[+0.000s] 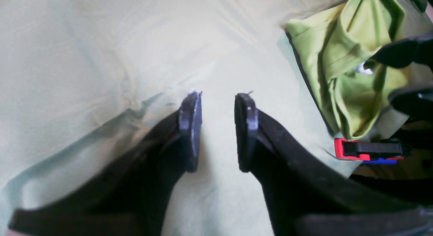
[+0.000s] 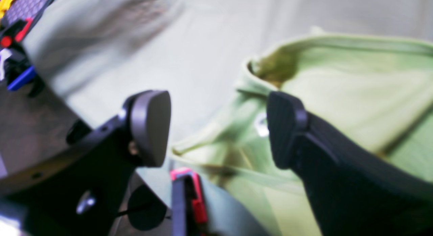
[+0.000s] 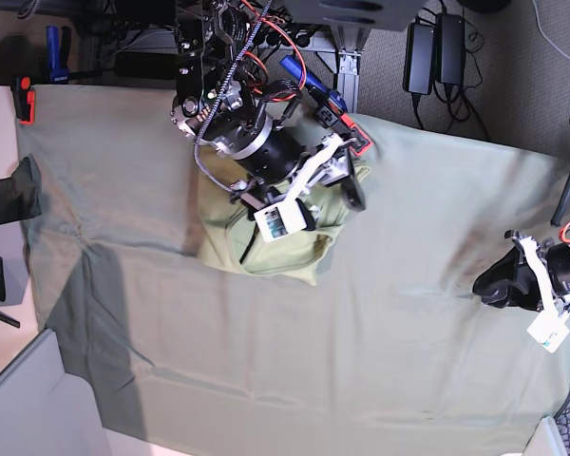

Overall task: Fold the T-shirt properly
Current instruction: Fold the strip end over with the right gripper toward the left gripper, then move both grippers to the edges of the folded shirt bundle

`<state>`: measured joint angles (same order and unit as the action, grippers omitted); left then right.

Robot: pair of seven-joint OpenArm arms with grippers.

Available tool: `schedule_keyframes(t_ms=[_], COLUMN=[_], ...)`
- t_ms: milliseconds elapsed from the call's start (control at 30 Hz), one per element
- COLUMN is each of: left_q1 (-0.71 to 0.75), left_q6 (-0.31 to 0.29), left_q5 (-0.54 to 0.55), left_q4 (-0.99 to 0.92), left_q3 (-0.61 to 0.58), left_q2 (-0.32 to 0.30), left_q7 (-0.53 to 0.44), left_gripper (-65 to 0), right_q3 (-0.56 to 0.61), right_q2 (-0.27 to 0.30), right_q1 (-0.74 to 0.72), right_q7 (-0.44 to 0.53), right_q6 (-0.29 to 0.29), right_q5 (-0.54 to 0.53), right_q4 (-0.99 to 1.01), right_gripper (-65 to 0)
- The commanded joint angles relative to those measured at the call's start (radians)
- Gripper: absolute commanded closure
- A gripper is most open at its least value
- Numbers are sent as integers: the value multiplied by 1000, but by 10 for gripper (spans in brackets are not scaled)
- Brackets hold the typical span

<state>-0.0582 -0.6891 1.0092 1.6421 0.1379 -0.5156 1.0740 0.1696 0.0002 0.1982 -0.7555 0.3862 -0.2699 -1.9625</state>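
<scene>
The pale yellow-green T-shirt (image 3: 256, 245) lies bunched in a crumpled heap on the far middle of the table, partly hidden under my right arm (image 3: 266, 152). In the right wrist view my right gripper (image 2: 216, 126) is open, its fingers wide apart over the T-shirt (image 2: 345, 94) near the collar, holding nothing. My left gripper (image 1: 218, 94) hovers open over bare cloth, well away from the T-shirt (image 1: 341, 60) at the upper right. In the base view the left gripper (image 3: 494, 285) sits near the table's right edge.
A dull grey-green table cloth (image 3: 389, 332) covers the table, with wrinkles at the left. Red clamps (image 3: 23, 98) (image 1: 358, 149) pin it at the far edge. A dark green fabric piece (image 3: 9, 195) lies at the left edge. Cables and power bricks (image 3: 435, 52) sit beyond the table.
</scene>
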Motion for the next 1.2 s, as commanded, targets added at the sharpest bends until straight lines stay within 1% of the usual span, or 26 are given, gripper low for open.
schedule_keyframes(t_ms=[0, 167, 267, 333, 367, 400, 433, 467, 500, 567, 600, 700, 767, 833, 933, 1000, 1100, 1167], left_q1=[-16, -16, -16, -16, -16, -16, -16, -16, -16, -16, -16, -16, -16, -16, -17, -16, -16, -16], left_q6=[-9, -9, -9, -9, -9, -9, -9, -9, -9, -9, -9, -9, -9, -9, -9, -9, -9, -9], left_q5=[22, 23, 23, 23, 23, 23, 22, 23, 22, 22, 23, 23, 23, 23, 27, 34, 49, 50], left_q4=[18, 18, 18, 18, 18, 18, 18, 18, 18, 18, 18, 18, 18, 18, 18, 18, 18, 18], left_q3=[7, 7, 7, 7, 7, 7, 7, 7, 7, 7, 7, 7, 7, 7, 7, 7, 7, 7], left_q2=[-17, -17, -17, -17, -17, -17, -17, -17, -17, -17, -17, -20, -26, -35, -45, -47, -47, -47], left_q7=[-15, -15, -15, -15, -15, -15, -14, -14, -14, -10, -2, 5, 4, 3, 0, 0, 0, 0], left_gripper=[-169, -170, -169, -169, -169, -170, -169, -170, -169, -170, -170, -170, -169, -169, -170, -169, -170, -170], right_q3=[17, 82, 88, 83, 78, 69, 56, 39, 20, -29, -55, -121, -157, -174, -190, -208, -229, -228], right_q2=[-3, -3, -3, -3, -3, -3, -3, -2, 1, 4, 11, 59, 97, 134, 185, 210, 225, 232], right_q1=[-16, -65, -97, -121, -134, -145, -156, -165, -175, -181, -178, -151, -105, -42, 48, 86, 101, 95], right_q7=[27, 30, 30, 30, 30, 30, 29, 23, 10, -13, -29, -103, -119, -125, -124, -109, -68, -33], right_q6=[67, 67, 67, 66, 66, 66, 65, 65, 65, 63, 63, 66, 67, 68, 68, 67, 67, 67], right_q5=[-17, 44, 47, 78, 100, 118, 130, 134, 132, 114, 88, -37, -119, -173, -176, -155, -108, -101], right_q4=[-22, -23, -23, -23, -23, -23, -23, -24, -26, -36, -46, -89, -115, -147, -193, -202, -187, -171], right_gripper=[-436, -434, -434, -432, -401, -319, -187, -27, 0, 0, 0, 0, 0, 0, 0, 0, 0, 0])
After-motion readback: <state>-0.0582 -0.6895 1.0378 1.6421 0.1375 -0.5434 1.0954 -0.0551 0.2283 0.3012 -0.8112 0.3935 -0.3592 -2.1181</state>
